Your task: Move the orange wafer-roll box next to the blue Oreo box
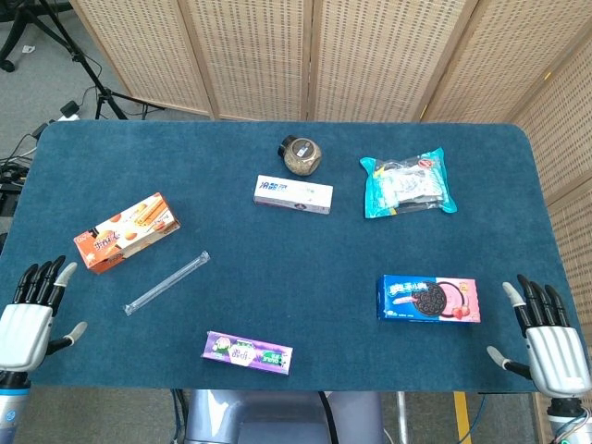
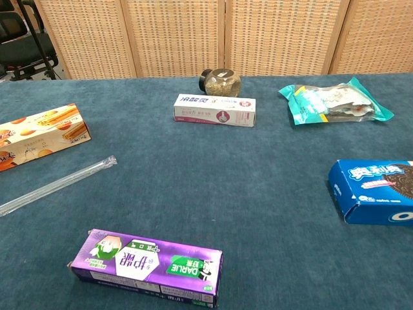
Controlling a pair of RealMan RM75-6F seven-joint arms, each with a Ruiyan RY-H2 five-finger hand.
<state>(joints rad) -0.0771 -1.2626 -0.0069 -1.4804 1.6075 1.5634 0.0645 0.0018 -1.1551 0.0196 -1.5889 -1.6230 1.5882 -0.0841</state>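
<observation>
The orange wafer-roll box lies flat on the left side of the blue table, also at the chest view's left edge. The blue Oreo box lies at the right front, cut off by the chest view's right edge. My left hand hovers at the front left corner, fingers spread, holding nothing, a short way in front of the orange box. My right hand hangs open off the front right corner, right of the Oreo box. Neither hand appears in the chest view.
A clear plastic tube lies between the orange box and a purple toothpaste box. Further back are a white toothpaste box, a round jar and a teal snack bag. Wicker screens stand behind the table.
</observation>
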